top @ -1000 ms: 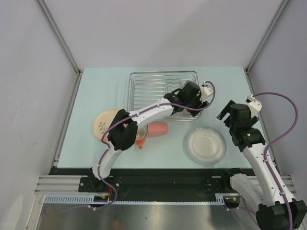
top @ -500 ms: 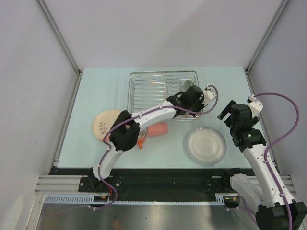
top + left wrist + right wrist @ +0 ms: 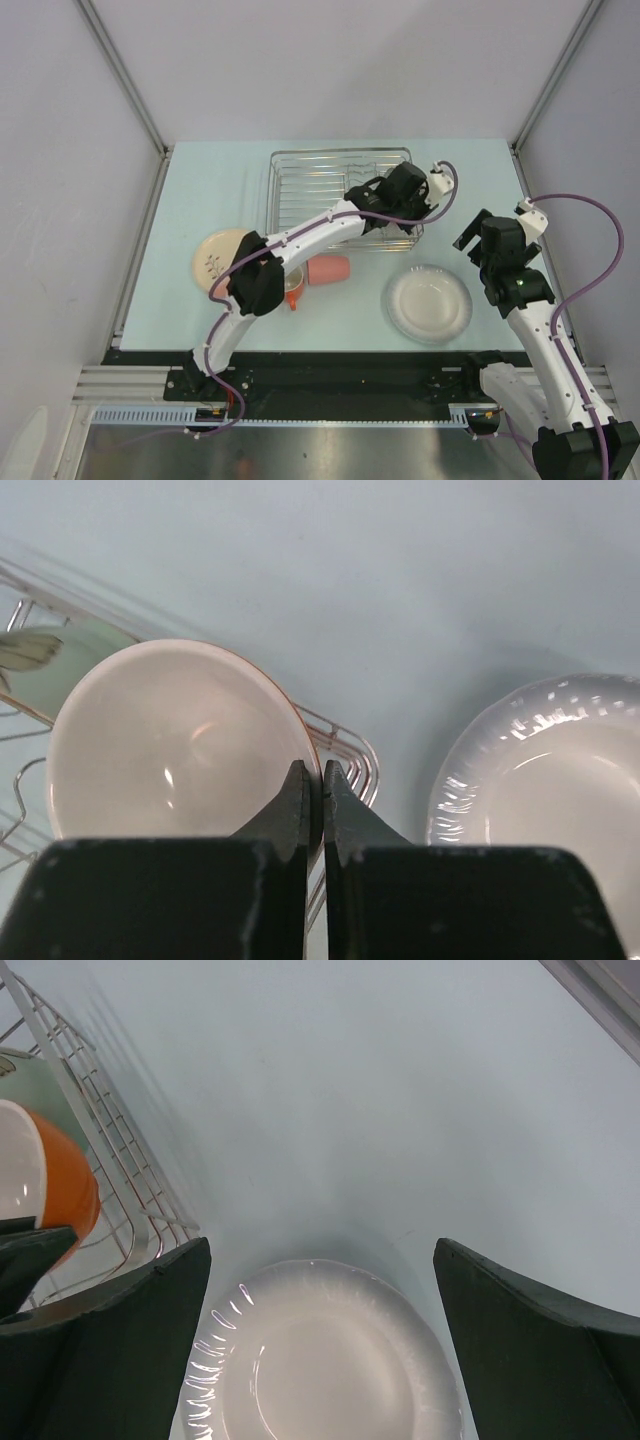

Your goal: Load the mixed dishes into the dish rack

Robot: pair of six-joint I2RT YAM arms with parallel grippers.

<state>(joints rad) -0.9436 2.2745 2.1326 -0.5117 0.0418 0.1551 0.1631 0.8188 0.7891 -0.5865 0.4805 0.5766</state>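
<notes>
My left gripper (image 3: 311,770) is shut on the rim of the orange cup (image 3: 180,740), which is white inside and sits over the right near corner of the dish rack (image 3: 300,170). A pale green bowl (image 3: 75,660) lies in the rack beside it. In the top view the left gripper (image 3: 392,200) covers the cup. My right gripper (image 3: 320,1250) hangs open above the large whitish plate (image 3: 320,1360), touching nothing. The pink plate (image 3: 215,255), the orange-handled mug (image 3: 292,285) and the pink tumbler (image 3: 330,268) are on the table in front of the rack.
The rack's wire wall (image 3: 110,1160) stands just left of the whitish plate (image 3: 430,303). Grey side walls (image 3: 90,200) enclose the pale blue table (image 3: 210,190). The left arm (image 3: 300,235) stretches over the mug and tumbler.
The left gripper's jaws have closed onto the cup's rim, and the wrist has shifted slightly back over the rack corner. The right arm has stayed put, open.
</notes>
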